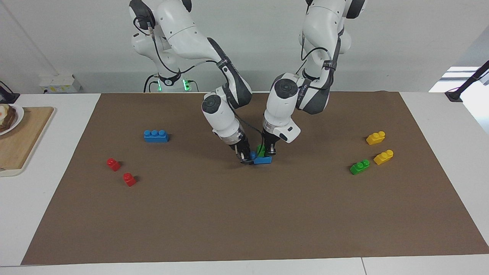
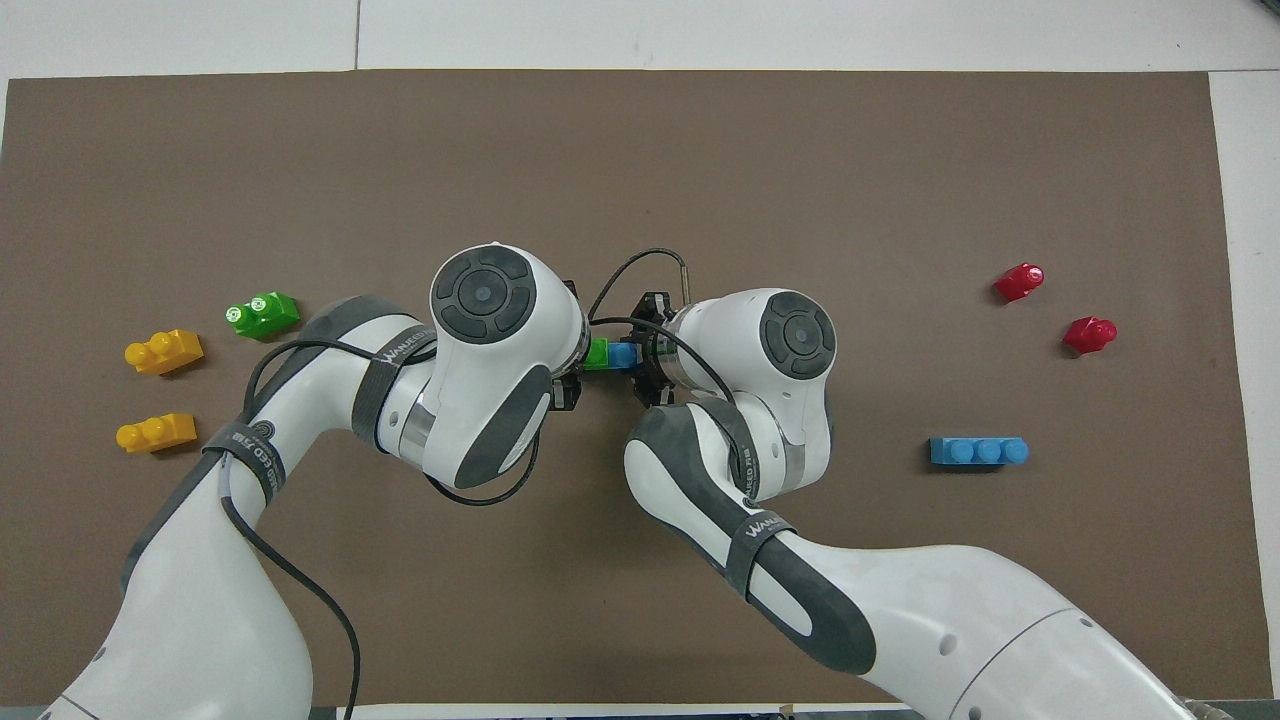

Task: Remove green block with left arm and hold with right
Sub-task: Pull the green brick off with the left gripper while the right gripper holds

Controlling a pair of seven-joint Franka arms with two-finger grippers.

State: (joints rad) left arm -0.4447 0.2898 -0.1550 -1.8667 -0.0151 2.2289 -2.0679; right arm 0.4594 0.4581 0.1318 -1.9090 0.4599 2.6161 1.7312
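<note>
A green block [image 1: 261, 149] sits on a blue three-stud brick [image 1: 264, 160] in the middle of the brown mat. It also shows in the overhead view [image 2: 596, 354], next to the blue brick [image 2: 625, 355]. My left gripper [image 1: 267, 152] is down at the green block with its fingers closed on it. My right gripper [image 1: 246, 158] is shut on the end of the blue brick that faces the right arm's end of the table. In the overhead view both wrists cover most of the fingers.
A second green block [image 1: 359, 167] and two yellow bricks [image 1: 375, 138] [image 1: 383, 157] lie toward the left arm's end. Another blue brick [image 1: 156, 136] and two red blocks [image 1: 113, 164] [image 1: 129, 179] lie toward the right arm's end. A wooden board [image 1: 23, 141] lies off the mat.
</note>
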